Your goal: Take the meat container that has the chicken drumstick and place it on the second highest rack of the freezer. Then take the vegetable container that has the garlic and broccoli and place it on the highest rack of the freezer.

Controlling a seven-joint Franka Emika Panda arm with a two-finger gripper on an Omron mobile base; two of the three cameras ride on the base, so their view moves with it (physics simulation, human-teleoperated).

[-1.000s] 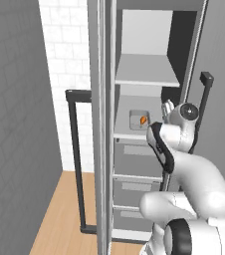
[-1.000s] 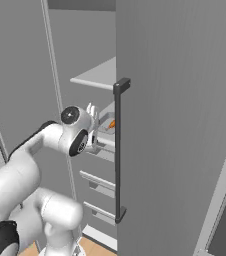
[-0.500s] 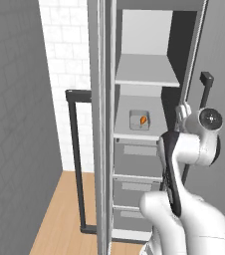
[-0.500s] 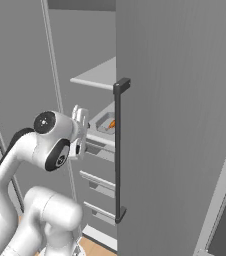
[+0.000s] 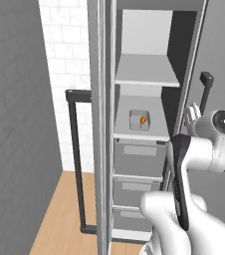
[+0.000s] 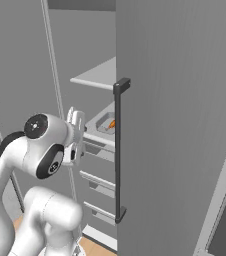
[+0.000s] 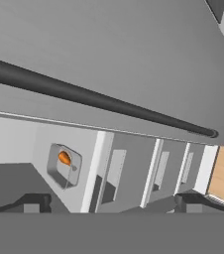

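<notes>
I stand in a grey kitchen with a white tiled back wall and a strip of wooden floor at my feet, facing the tall freezer, whose left door stands open. Nearest to me is my own claw, raised at about shelf height just outside the cabinet's right edge; in the right base view it shows as pale fingers pointing toward the shelves. The claw is spread as wide as it goes and has hold of nothing: in the hand view its two dark tips sit far apart at the bottom with only open air between them.

Just past the claw, the closed right door carries a dark bar handle, which crosses the hand view as a long dark rod.

Beyond that, inside the freezer, the meat container rests flat on the second highest rack, toward the middle of that shelf, with the chicken drumstick lying in it as a small orange shape. From the hand view the same tray and its drumstick sit on the shelf just above the drawers. The grey drawers stack below that rack.

Above it is the highest rack, a light grey shelf. Farther left, the open door shows its own dark handle frame against the tiled wall.
</notes>
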